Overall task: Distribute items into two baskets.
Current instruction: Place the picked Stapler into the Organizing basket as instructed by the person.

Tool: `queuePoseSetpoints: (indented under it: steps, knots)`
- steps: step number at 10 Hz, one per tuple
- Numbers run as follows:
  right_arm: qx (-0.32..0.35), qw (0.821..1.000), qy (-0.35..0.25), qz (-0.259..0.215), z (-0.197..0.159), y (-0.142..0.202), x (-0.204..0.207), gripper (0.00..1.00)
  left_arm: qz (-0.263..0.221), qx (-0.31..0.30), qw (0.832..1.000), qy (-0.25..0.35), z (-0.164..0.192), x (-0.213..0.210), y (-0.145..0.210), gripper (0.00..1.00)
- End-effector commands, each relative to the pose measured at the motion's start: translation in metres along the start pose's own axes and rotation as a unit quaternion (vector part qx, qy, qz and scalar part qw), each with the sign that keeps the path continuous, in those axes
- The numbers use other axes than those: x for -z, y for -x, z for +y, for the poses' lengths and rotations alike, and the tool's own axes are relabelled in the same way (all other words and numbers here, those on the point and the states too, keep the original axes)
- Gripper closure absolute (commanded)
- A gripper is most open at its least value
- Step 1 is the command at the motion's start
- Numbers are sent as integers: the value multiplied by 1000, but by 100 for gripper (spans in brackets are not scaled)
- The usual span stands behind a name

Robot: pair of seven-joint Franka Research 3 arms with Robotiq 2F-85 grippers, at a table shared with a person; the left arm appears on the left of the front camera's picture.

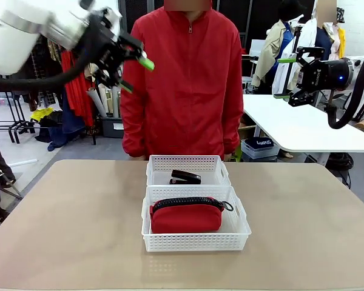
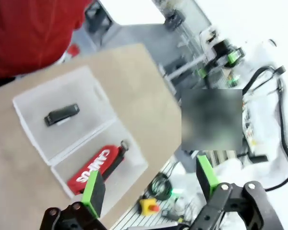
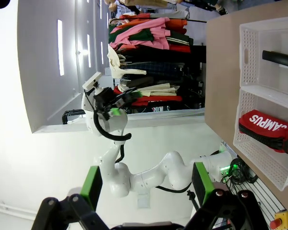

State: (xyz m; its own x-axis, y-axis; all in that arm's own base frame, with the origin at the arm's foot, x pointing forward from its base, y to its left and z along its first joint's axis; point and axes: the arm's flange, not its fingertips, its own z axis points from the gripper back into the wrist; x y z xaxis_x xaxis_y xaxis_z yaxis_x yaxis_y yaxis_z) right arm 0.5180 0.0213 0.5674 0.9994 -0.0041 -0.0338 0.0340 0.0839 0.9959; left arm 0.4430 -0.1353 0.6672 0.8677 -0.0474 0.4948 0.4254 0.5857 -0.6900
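Both items binned; both claws released, raised off the surface (image 1: 73,224).
Red pouch (image 1: 186,216) lies in near basket (image 1: 196,241); black stapler (image 1: 185,177) in far basket (image 1: 188,163). Left claw (image 1: 136,74) and right claw (image 1: 286,77) gape, holding nothing.

The place reads as a robotics lab set up inside a clothing workroom. Garment racks (image 3: 149,43) hung with coloured clothes fill the upper middle of the right wrist view, a white worktable (image 1: 303,124) stands at the right of the front view, and storage bins (image 1: 259,147) sit beneath it.
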Motion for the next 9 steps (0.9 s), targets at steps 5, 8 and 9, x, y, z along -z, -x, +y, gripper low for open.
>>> queuePoseSetpoints:
  steps: [5,8,9]
  knots:
    - [-4,1000,-1,-4,2,1,0,0,-112,-64,985,110,52,-47,51,0]
    - [-4,1000,-1,-4,2,1,0,0,-109,-109,979,136,90,-49,56,0]
    - [-4,1000,-1,-4,2,1,0,0,-101,-107,978,144,96,-44,56,0]
